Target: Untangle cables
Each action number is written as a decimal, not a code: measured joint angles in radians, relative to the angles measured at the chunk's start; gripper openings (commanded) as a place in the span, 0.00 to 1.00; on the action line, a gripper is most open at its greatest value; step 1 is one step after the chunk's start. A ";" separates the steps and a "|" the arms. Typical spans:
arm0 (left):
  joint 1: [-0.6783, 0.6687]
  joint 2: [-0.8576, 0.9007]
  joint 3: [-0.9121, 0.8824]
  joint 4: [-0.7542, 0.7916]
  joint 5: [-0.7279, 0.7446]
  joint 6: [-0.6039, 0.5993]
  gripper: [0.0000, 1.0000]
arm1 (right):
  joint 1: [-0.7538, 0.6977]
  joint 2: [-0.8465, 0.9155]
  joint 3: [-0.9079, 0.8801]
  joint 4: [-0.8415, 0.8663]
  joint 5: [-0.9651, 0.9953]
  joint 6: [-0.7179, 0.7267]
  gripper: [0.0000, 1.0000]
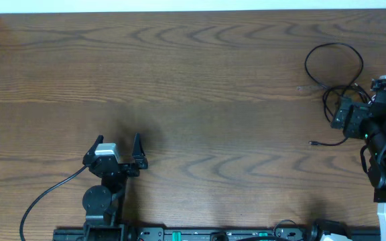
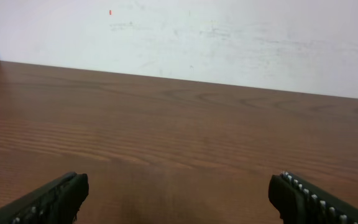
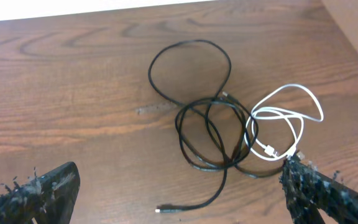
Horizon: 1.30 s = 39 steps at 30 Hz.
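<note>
The cables lie tangled at the table's far right. In the right wrist view two black cables (image 3: 210, 134) form overlapping loops, and a white cable (image 3: 284, 115) is coiled against their right side. One black plug end (image 3: 163, 210) trails out toward the front. My right gripper (image 3: 182, 196) hovers open above them, with nothing between its fingers. From overhead a black loop (image 1: 334, 63) and a plug end (image 1: 311, 142) show, while the right gripper (image 1: 354, 117) covers the rest. My left gripper (image 1: 118, 140) stands open over bare wood at the front left, far from the cables.
The table's right edge (image 3: 353, 43) runs close beside the white cable. A white wall (image 2: 229, 37) rises behind the far edge. A thick black arm wire (image 1: 45, 197) curves off the front left. The left gripper (image 2: 182, 199) faces bare wood.
</note>
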 measured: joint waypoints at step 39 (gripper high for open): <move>0.000 0.000 0.002 -0.002 0.000 0.000 0.98 | 0.000 -0.666 -0.824 0.763 0.000 0.001 0.99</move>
